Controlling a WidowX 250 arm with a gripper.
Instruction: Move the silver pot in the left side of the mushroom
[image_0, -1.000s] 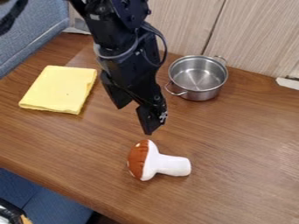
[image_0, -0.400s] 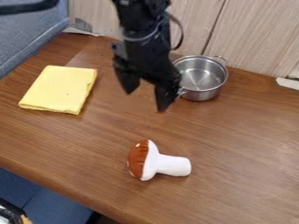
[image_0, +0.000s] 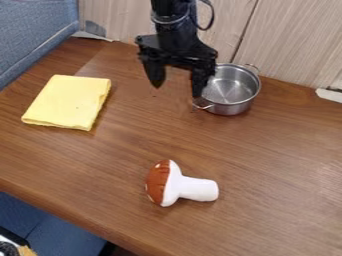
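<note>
Your black two-finger gripper (image_0: 176, 91) hangs over the far part of the brown wooden surface (image_0: 267, 175), its fingers spread wide with nothing between them. The finger nearer the pot overlaps its left edge in the view; you cannot tell from here whether they touch. Compared with a second ago, your gripper has drawn back from near the mushroom toward the wall, and it now sits beside the pot. The pot, mushroom and cloth have not moved.

Just right of your gripper is the round, silver metal pot (image_0: 234, 108), upright with its open mouth facing up. Its two loop handles set its long axis: one points to the near left, the other to the far right, close to the pale wood-grain wall (image_0: 294, 40). The pot lies beyond the mushroom and to its right.

Nearer you, well apart from the pot, the plush mushroom (image_0: 175, 186) with a white stem and spotted rust-brown cap lies on its side, cap left, stem right. Left of your gripper, the folded yellow cloth (image_0: 68, 102) lies flat.
</note>
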